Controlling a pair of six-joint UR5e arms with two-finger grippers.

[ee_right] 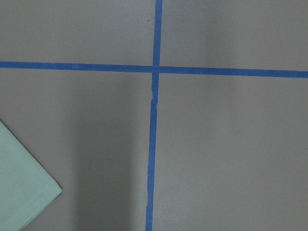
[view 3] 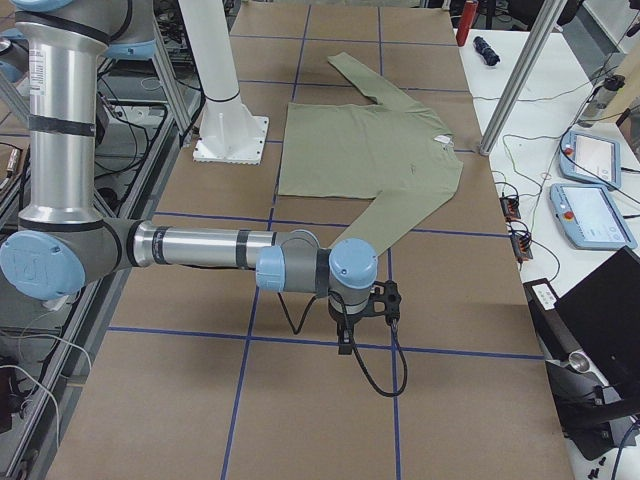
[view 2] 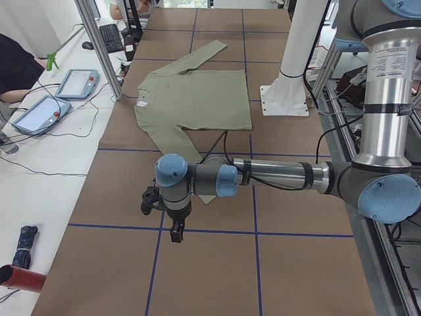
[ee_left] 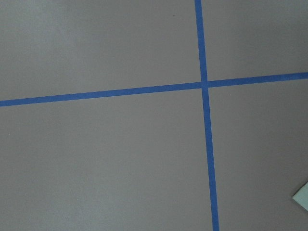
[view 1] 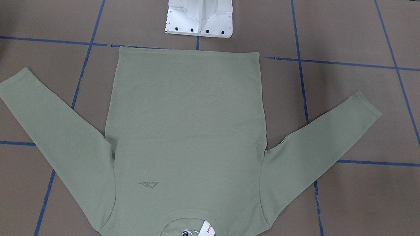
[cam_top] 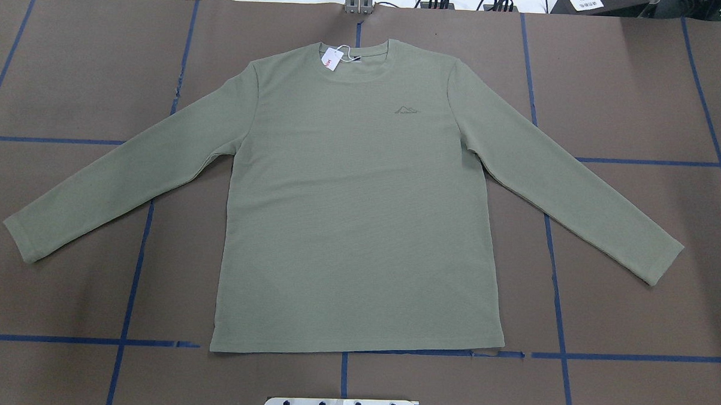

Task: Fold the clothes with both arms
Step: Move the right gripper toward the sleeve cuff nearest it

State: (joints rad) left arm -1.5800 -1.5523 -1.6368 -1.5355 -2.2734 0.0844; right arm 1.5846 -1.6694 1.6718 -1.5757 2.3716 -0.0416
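Shirt (cam_top: 359,226) lies flat and face up on the brown table (cam_top: 71,66). Its hem is nearest the white pedestal (view 1: 200,10), its collar and hang tag (view 1: 205,232) are farthest from it, and both sleeves are spread outward. Out to either side of the pedestal, past the cuffs, the left gripper (view 2: 176,232) and right gripper (view 3: 345,338) hang above the table, seemingly holding nothing. Only the side views catch them, so I cannot tell how far either claw is open.

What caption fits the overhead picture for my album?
Green shirt with a white tag, spread flat on the brown table.
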